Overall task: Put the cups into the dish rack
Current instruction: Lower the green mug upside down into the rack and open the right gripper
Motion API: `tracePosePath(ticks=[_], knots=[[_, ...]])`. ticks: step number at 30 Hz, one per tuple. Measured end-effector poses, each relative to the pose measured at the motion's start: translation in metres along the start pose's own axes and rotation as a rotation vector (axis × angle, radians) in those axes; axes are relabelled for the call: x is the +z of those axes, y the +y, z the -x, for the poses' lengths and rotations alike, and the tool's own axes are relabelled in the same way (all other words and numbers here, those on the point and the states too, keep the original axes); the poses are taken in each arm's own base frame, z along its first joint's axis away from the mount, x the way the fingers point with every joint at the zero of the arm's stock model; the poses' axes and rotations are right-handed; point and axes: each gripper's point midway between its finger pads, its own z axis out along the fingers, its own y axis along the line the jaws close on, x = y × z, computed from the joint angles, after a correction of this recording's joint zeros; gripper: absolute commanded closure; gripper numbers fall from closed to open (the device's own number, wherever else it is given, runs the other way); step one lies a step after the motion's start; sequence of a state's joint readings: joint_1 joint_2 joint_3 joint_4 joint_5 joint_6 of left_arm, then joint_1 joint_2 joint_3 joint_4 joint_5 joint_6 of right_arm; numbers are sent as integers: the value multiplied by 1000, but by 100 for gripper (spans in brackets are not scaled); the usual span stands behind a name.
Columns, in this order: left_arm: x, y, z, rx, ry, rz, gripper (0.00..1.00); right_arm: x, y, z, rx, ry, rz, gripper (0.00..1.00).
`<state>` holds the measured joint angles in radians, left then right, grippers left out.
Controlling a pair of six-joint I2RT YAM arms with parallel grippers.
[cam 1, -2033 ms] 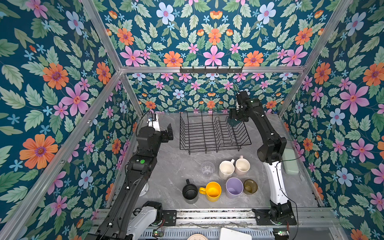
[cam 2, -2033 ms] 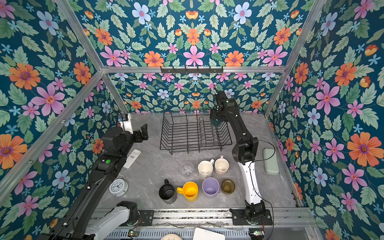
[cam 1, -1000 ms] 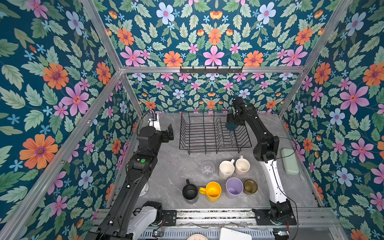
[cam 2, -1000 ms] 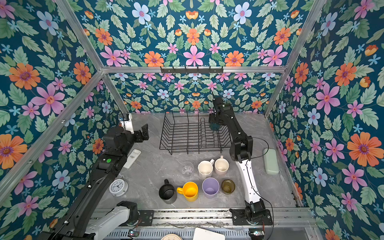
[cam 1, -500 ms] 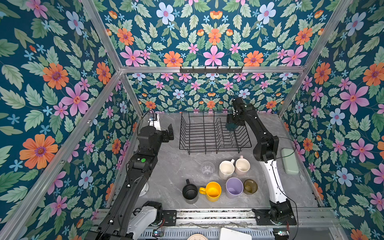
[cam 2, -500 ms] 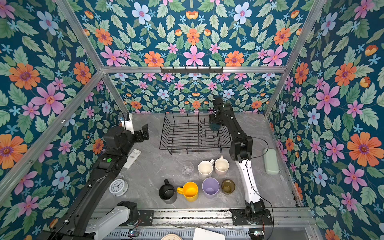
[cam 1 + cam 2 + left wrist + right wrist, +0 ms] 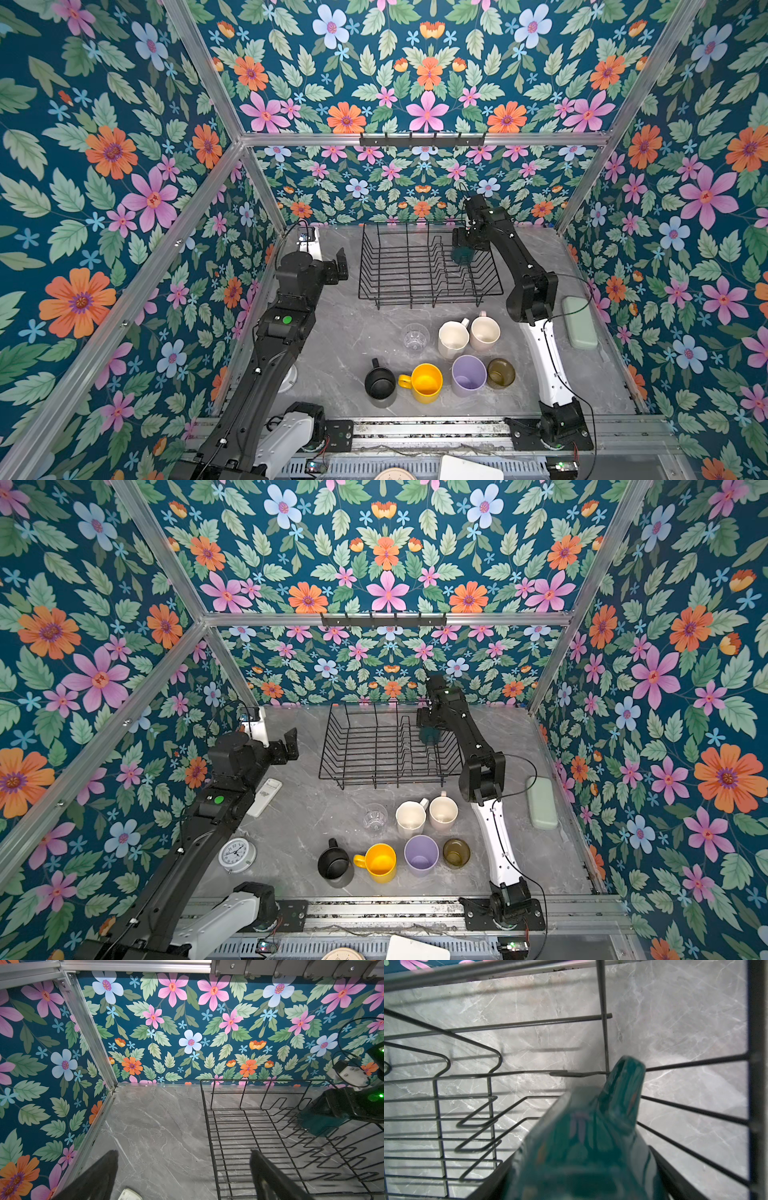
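Observation:
The black wire dish rack [image 7: 428, 296] [image 7: 386, 777] stands at the back middle of the table. My right gripper [image 7: 463, 248] [image 7: 583, 1167] reaches into its far right part, opening to let go of the dark green mug [image 7: 462, 255] [image 7: 429, 734] [image 7: 583, 1142], which sits low among the wires; a finger lies along each side. On the table in front stand a clear glass [image 7: 415, 337], white mug [image 7: 452, 338], pale pink mug [image 7: 484, 332], black mug [image 7: 380, 384], yellow mug [image 7: 426, 382], lavender tumbler [image 7: 468, 375] and amber glass [image 7: 500, 372]. My left gripper [image 7: 341, 264] [image 7: 182, 1167] hangs open and empty left of the rack.
A small white clock [image 7: 236, 854] and a white remote [image 7: 266, 796] lie by the left arm. A pale green case [image 7: 579, 322] lies at the right edge. A hook rail [image 7: 422, 140] runs along the back wall. Floral walls close in three sides.
My right gripper has come down and leftwards with the dark green mug into the rack, then held almost still. The left arm has not moved.

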<state>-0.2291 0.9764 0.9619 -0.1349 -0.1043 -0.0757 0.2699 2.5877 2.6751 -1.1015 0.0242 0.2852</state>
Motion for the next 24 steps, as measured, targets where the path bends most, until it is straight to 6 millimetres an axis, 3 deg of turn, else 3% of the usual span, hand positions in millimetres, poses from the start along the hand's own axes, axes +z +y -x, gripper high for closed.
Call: tracePosePath(ticks=[10, 19, 24], knots=[[0, 0, 0, 0, 0, 0, 0, -4, 1, -1, 0, 1, 7, 12], [-1, 0, 0, 1, 4, 1, 0, -71, 3, 17, 2, -102, 29, 12], [-2, 0, 0, -4, 16, 2, 1, -103, 1, 1, -1, -122, 39, 12]])
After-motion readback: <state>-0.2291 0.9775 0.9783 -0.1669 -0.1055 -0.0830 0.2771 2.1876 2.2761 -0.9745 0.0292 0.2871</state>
